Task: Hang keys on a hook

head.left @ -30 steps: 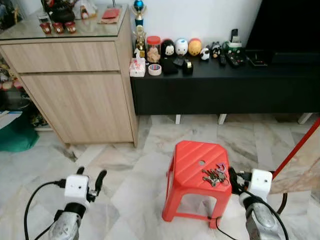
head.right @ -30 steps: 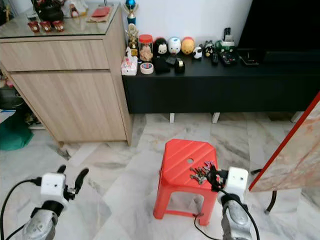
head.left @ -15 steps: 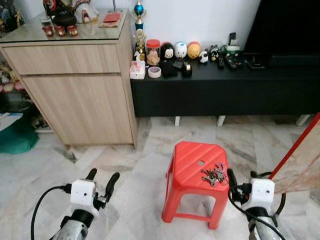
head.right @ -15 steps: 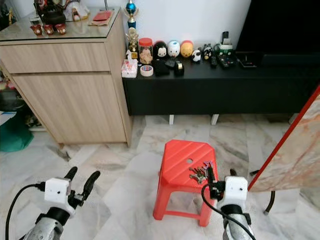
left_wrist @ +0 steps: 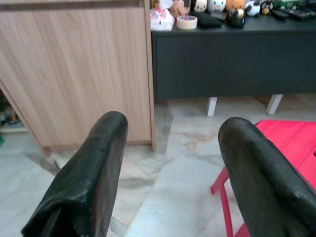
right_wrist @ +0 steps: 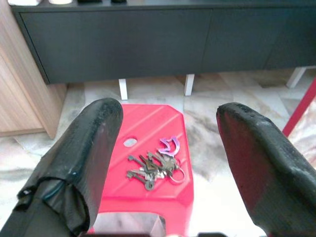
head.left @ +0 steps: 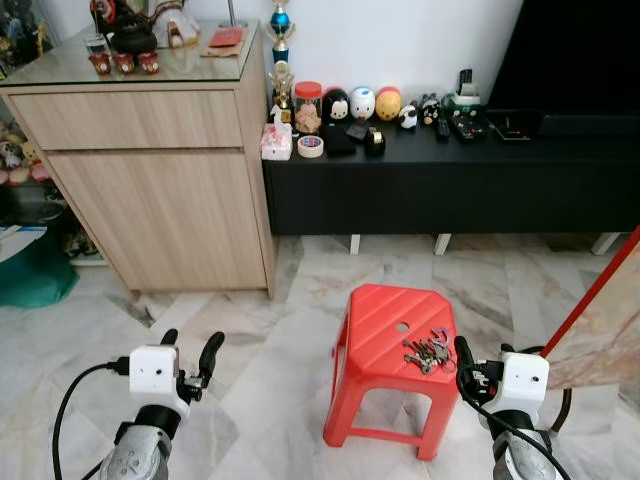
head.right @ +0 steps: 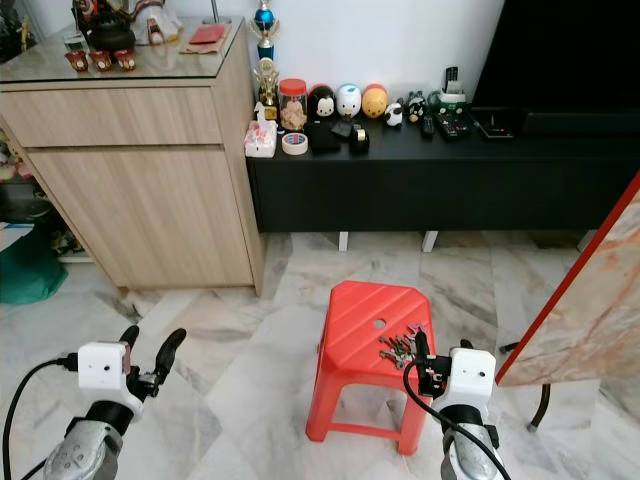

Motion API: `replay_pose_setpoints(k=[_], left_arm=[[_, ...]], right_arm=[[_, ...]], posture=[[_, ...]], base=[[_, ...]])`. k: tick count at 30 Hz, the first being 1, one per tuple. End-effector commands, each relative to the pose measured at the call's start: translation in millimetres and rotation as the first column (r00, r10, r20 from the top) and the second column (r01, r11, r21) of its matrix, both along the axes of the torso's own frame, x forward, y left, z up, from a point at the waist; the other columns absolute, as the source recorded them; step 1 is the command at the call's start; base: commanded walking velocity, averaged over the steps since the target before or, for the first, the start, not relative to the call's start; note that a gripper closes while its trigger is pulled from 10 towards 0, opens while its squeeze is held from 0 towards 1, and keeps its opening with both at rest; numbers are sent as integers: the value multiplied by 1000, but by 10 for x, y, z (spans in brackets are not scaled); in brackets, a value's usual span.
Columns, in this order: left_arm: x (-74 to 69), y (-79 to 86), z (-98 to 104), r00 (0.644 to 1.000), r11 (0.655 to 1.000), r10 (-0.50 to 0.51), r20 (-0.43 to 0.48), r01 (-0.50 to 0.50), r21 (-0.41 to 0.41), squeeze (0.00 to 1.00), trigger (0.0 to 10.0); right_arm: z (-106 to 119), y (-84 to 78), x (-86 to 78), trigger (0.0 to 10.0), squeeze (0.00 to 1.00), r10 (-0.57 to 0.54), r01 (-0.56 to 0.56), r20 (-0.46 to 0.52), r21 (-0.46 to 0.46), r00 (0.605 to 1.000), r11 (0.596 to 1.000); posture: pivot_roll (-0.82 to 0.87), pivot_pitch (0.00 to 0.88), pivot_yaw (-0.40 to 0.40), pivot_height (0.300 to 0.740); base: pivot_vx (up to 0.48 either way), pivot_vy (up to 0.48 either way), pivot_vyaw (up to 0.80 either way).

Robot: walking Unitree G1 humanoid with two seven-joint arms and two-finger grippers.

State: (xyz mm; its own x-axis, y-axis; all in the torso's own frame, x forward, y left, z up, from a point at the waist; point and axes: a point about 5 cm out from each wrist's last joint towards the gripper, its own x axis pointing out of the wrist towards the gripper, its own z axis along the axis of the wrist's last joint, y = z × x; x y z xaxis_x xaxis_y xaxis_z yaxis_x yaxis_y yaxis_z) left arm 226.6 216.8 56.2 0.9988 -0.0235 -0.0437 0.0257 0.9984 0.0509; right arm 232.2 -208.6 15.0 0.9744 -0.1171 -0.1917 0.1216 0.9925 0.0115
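Note:
A bunch of keys with a purple tag lies on the right side of a red plastic stool, near its small round hole. My right gripper hovers open just to the right of the stool, higher than its top and nearer to me than the keys. In the right wrist view the keys lie ahead between the two spread black fingers. My left gripper is open and empty over the marble floor, well left of the stool.
A light wooden cabinet stands at the back left. A low black console with figurines, a jar and a tape roll runs along the wall. A red-edged board leans at the right. A green bag sits at the far left.
My left gripper has shifted slightly left and up. The right gripper stays open beside the stool, and the keys have not moved. The view has shifted a little.

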Motion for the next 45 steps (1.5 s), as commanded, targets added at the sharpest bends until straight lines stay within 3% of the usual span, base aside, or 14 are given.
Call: replay_pose_setpoints(k=[1,15,37,45], left_arm=[[-4,18,19,1000,1000,13,-4,-13,-17,0,10000],[-17,-20,-1,1000,1000,-10,-18,10,-4,0,10000],[7,-58,31,999,999,-37,-19,37,3,0,10000],[0,-49,21,999,1000,-29,-22,29,3,0,10000]], right_arm=[[45,-42,17,10000,0,-7,7,8,-2,1000,1000],[66,-33,95,10000,0,-6,6,-1,4,1000,1000],[50,-62,86,10000,0,-38,38,-11,12,999,999],[92,-52,93,10000,0,-27,27,18,0,999,1000]], posture=[[14,0,-34,726],[23,0,-32,726],[28,0,-28,726],[24,0,-24,726]], base=[[281,0,0],[298,0,0],[311,0,0],[0,0,0]])
